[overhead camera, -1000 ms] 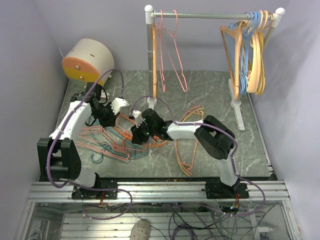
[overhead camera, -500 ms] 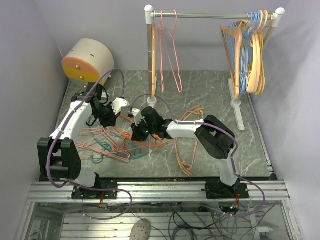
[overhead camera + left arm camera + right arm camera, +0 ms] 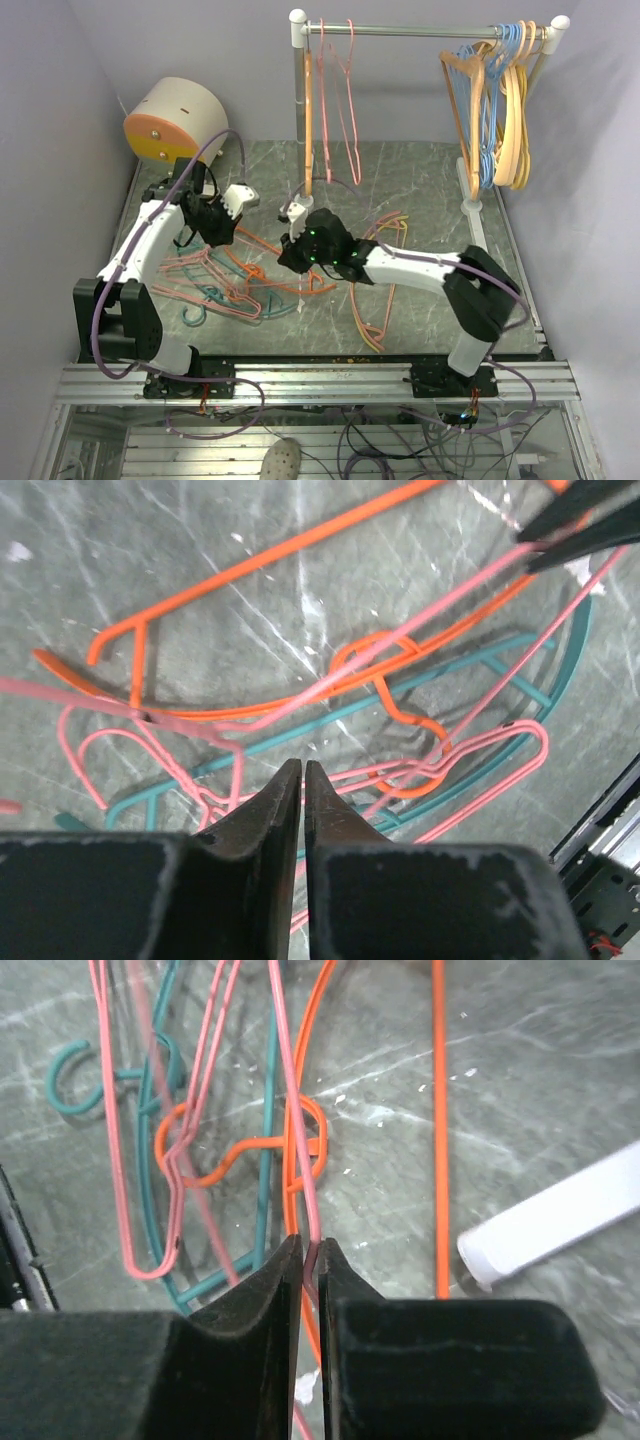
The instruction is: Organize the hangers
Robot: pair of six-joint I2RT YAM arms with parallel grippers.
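Right end effector (image 3: pixel 310 1252) pinching one pink hanger (image 3: pixel 288 1080), left end effector (image 3: pixel 302 775) closed

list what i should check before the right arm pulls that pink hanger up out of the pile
1. Grip: ok, the right gripper is shut on the wire of the pink hanger.
2. Held wire free of the pile: not ok, it crosses the hook loop of the orange hanger, with a teal hanger alongside.
3. Other arm empty: ok, the left gripper is shut with nothing between its fingers.
4. Room on the rail: ok, there is a bare stretch left of the blue and tan bunch.
5. Where the held hanger's hook lies: cannot tell.
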